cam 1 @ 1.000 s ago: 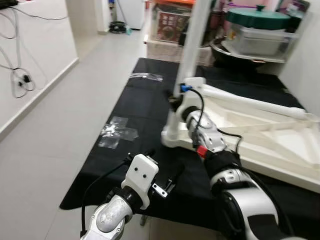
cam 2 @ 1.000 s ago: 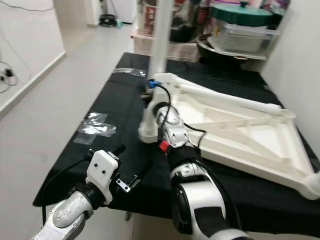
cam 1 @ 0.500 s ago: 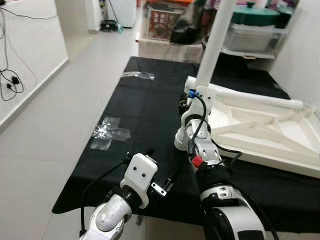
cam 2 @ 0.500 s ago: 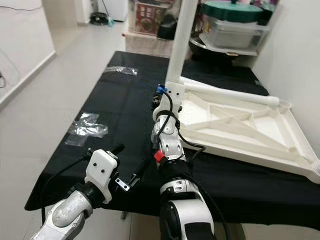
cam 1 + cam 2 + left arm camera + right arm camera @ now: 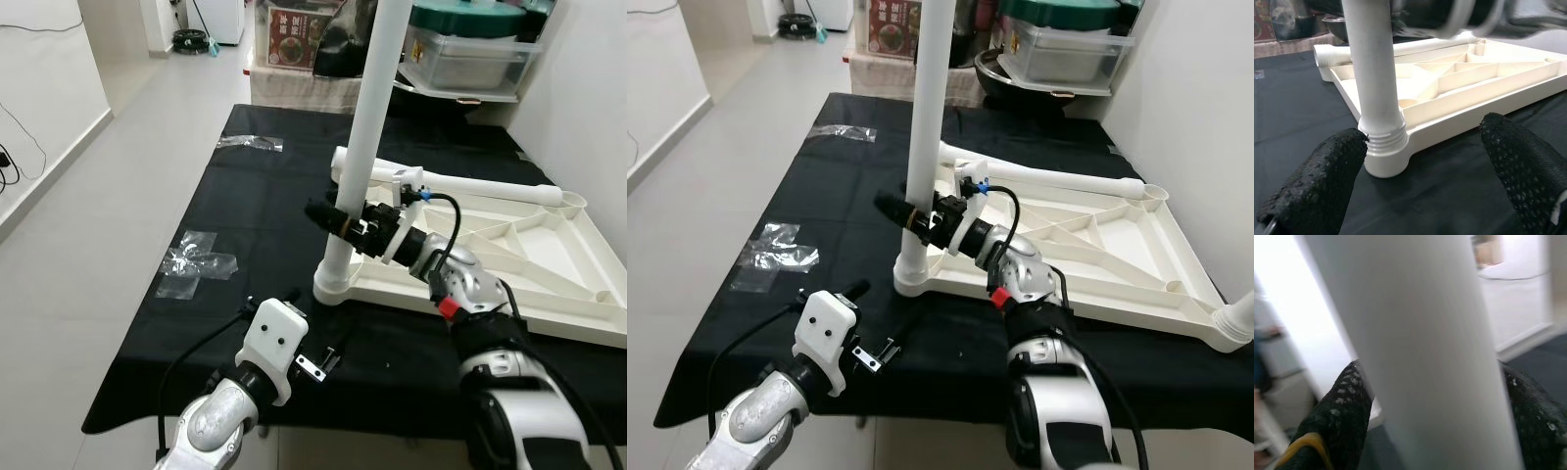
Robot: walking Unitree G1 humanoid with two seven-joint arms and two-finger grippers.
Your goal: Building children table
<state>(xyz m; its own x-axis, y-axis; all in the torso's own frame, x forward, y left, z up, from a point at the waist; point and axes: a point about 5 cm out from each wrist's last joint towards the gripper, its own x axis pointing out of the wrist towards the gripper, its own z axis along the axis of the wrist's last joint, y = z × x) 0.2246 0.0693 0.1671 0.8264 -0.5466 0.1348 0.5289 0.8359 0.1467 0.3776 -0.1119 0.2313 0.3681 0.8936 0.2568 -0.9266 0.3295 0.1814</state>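
While the white tabletop [image 5: 509,245] lies upside down on the black-covered table [image 5: 265,206], one white leg [image 5: 364,137] stands upright in its near corner socket, its top cut off by the frame edge. A second leg [image 5: 470,183] lies flat along the tabletop's far edge. The right gripper [image 5: 333,217] is clamped on the upright leg partway up, a black finger on either side of the tube; the right wrist view has the leg between both fingers [image 5: 1344,411]. The left gripper [image 5: 323,357] hovers low over the near edge of the cloth, short of the socket, its fingers [image 5: 1317,181] spread wide and holding nothing. Crumpled clear plastic [image 5: 196,264] lies on the cloth to the left, and another piece [image 5: 250,143] near the far corner. Behind the table, a clear storage box with a green lid [image 5: 470,44] sits on a shelf, its contents hard to make out.
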